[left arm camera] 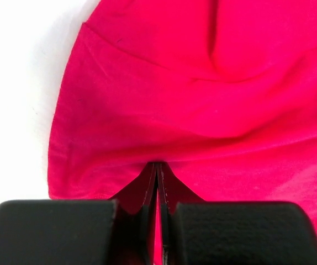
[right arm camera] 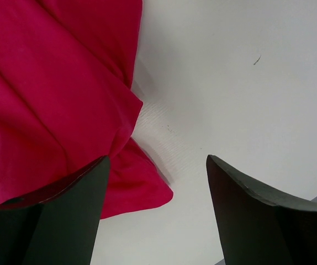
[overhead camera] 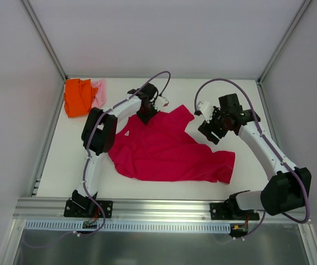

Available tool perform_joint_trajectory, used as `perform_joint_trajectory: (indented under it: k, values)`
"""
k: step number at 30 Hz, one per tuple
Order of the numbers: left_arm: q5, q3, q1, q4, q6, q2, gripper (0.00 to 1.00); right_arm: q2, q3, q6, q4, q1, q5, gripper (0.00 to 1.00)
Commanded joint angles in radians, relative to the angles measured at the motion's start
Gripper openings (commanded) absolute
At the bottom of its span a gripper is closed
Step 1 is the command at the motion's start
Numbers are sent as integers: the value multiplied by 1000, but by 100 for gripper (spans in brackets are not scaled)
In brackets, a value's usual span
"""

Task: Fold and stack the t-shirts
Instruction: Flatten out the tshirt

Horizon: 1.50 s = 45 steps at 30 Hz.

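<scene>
The large crimson-red cloth t-shirt lies rumpled in the middle of the white table. The left gripper is pinched tight on its eleven-o'clock edge, probably to tug it flat. The right gripper, fingers apart and empty, hovers at its two-o'clock edge. The bright orange shirt and pale pink shirt sit bunched at ten o'clock.

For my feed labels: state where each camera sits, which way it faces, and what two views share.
Top external: above and behind the bases, facing down on the table; left arm, right arm, red shirt, orange shirt and pink shirt show.
Left wrist: on the left arm, facing along the left pincer, shut on the red shirt.
Right wrist: on the right arm, facing down past the open right pincer to the table.
Shared: both wrist views show the red shirt.
</scene>
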Motion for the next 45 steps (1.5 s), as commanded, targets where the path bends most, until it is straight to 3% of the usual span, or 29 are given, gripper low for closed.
perform_joint_trajectory:
  k: [1, 14, 25, 32, 40, 43, 44, 45]
  values:
    - [-60, 30, 2, 1, -7, 30, 0, -60, 3, -10, -18, 9, -18, 75]
    - [-212, 50, 19, 30, 10, 82, 0, -154, 38, -18, -50, 11, -5, 75]
    - [-357, 174, 116, 11, -43, 152, 0, -191, 44, -23, -99, 9, -8, 76]
    - [-407, 194, 163, 16, -68, 156, 0, -111, 73, 2, -233, 11, -60, 75]
    - [-466, 240, 197, -1, -116, 168, 0, -33, 1, 23, -121, 18, -51, 74]
    - [-471, 240, 209, -1, -123, 162, 0, -4, -11, 75, -35, 20, -19, 61]
    - [-459, 239, 212, -3, -123, 160, 0, 9, -5, 104, -6, 20, -14, 22]
    - [-453, 239, 212, -6, -126, 156, 0, 42, 4, 112, -7, 23, -14, 2]
